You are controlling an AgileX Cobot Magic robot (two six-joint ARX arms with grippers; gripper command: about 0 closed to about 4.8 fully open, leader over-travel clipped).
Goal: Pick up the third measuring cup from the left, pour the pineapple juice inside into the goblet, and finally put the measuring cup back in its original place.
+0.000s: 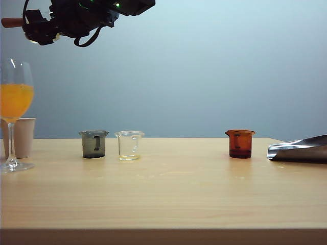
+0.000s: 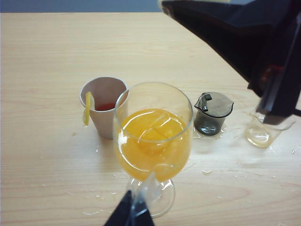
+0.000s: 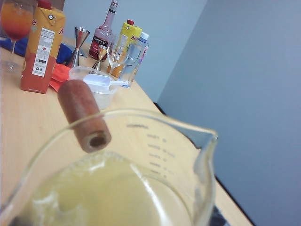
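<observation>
My right gripper (image 1: 43,31) hangs high at the far left, shut on the third measuring cup (image 3: 141,155). The cup's reddish-brown handle (image 1: 11,22) sticks out leftward, above the goblet (image 1: 15,102). Pale yellow pineapple juice (image 3: 108,197) lies in the cup, which hides the right jaws in the right wrist view. The goblet stands at the table's left edge, about half full of orange liquid (image 2: 150,141). My left gripper (image 2: 131,214) is shut, its dark fingertips together in front of the goblet's foot with nothing in them; the exterior view does not show it.
A beige paper cup (image 1: 23,137) stands behind the goblet. Rightward sit a grey measuring cup (image 1: 94,144), a clear one (image 1: 129,145) and an amber one (image 1: 240,143). A shiny silver object (image 1: 299,149) lies at the right edge. A juice carton (image 3: 41,47) and bottles (image 3: 106,28) stand further off.
</observation>
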